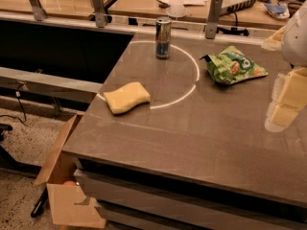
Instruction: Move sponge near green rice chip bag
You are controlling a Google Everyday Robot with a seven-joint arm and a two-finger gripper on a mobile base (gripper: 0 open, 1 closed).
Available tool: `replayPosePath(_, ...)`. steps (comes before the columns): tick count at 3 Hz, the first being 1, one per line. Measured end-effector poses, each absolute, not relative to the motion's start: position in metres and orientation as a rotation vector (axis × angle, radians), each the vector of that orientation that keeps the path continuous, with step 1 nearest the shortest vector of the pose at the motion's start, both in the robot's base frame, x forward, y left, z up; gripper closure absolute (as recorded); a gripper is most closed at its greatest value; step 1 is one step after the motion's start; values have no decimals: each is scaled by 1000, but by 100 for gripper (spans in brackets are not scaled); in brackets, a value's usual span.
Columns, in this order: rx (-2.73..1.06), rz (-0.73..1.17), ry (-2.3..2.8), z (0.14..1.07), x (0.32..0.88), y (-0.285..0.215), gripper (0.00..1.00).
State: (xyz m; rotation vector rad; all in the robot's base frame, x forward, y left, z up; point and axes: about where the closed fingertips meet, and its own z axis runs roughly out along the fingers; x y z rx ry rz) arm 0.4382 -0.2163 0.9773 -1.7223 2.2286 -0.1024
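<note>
The pale yellow sponge [126, 97] lies flat near the table's left edge. The green rice chip bag [233, 65] lies crumpled at the back right of the table, well apart from the sponge. My gripper [284, 99] hangs at the far right edge of the view, above the table, in front of and to the right of the bag. Its cream-yellow fingers [286, 104] hold nothing that I can see. It is far from the sponge.
A tall silver-blue drink can [163, 38] stands upright at the back, between sponge and bag. A bright arc of light curves across the grey tabletop [192, 138]. An open cardboard box [67, 186] sits on the floor by the table's left front corner.
</note>
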Motion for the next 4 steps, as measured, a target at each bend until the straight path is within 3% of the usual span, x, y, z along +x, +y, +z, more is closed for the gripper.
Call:
replayPosePath(1, -1713, -87, 2224, 977, 438, -215, 0)
replayPosePath(3, -1396, 333, 1997, 935, 444, -179, 0)
replayPosePath(4, -1239, 523, 1848, 913, 442, -134, 0)
